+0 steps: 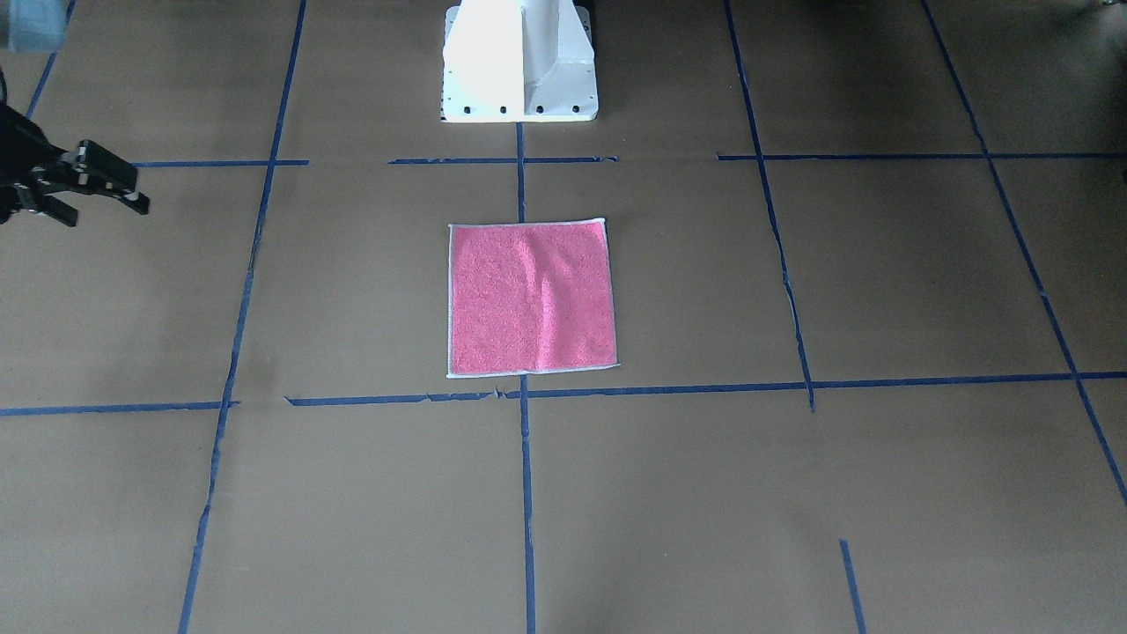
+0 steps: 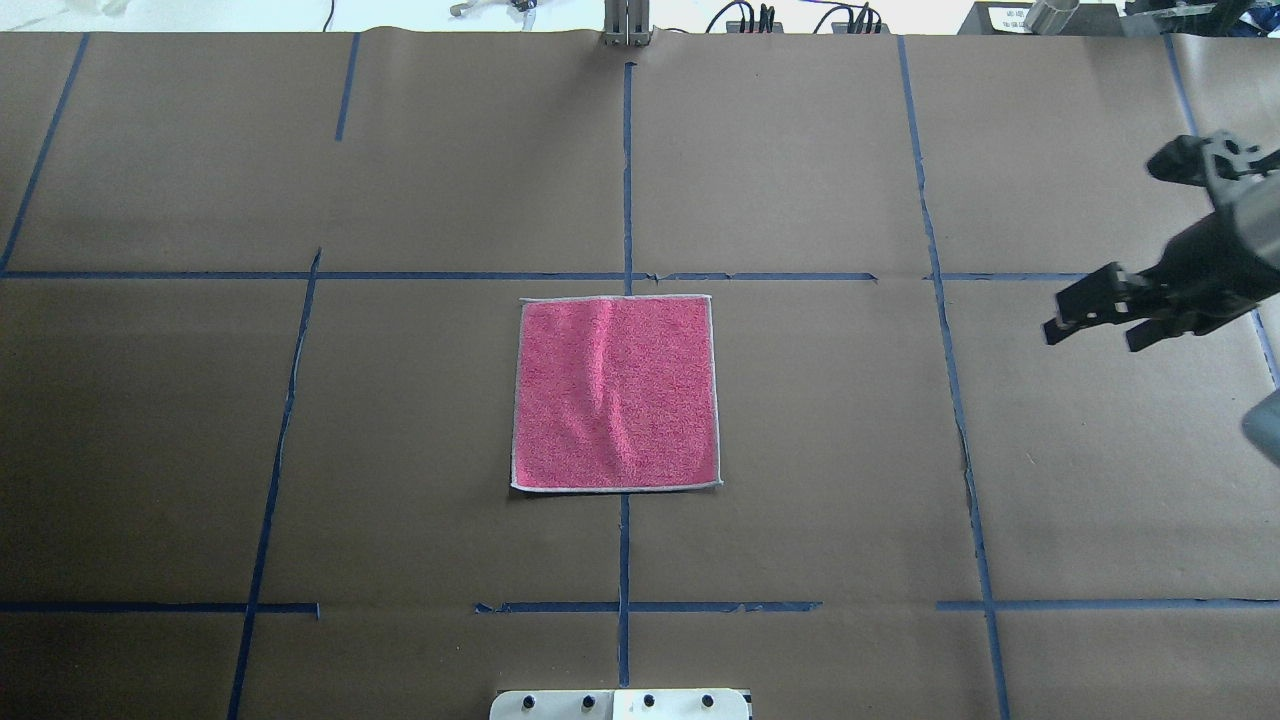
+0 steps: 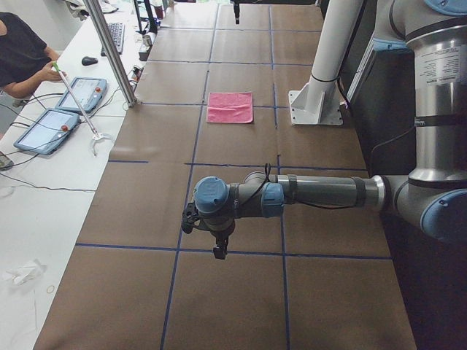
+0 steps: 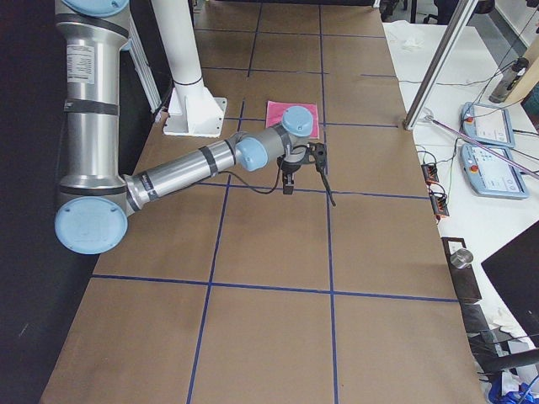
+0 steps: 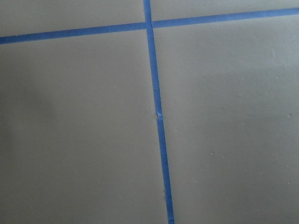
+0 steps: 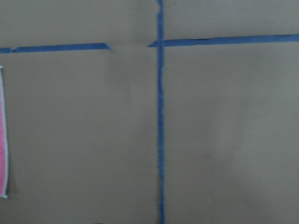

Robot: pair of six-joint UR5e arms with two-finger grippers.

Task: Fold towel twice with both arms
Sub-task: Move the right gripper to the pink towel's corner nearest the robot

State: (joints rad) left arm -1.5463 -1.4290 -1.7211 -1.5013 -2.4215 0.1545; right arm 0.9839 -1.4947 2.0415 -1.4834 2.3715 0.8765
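The towel (image 1: 528, 299) lies flat and unfolded, pink face up, in the middle of the table in front of the robot's base; it also shows in the overhead view (image 2: 615, 395) and the exterior left view (image 3: 230, 107). Its edge shows at the left of the right wrist view (image 6: 2, 140). My right gripper (image 2: 1090, 338) hovers far to the towel's right, open and empty; it also shows in the front-facing view (image 1: 104, 211). My left gripper (image 3: 204, 233) shows only in the exterior left view, far from the towel, and I cannot tell whether it is open or shut.
The table is covered with brown paper (image 2: 300, 450) marked with blue tape lines (image 2: 625, 170). The white pedestal base (image 1: 519, 62) stands just behind the towel. A side table with tablets (image 3: 51, 127) and a person (image 3: 22, 51) is beyond the far edge.
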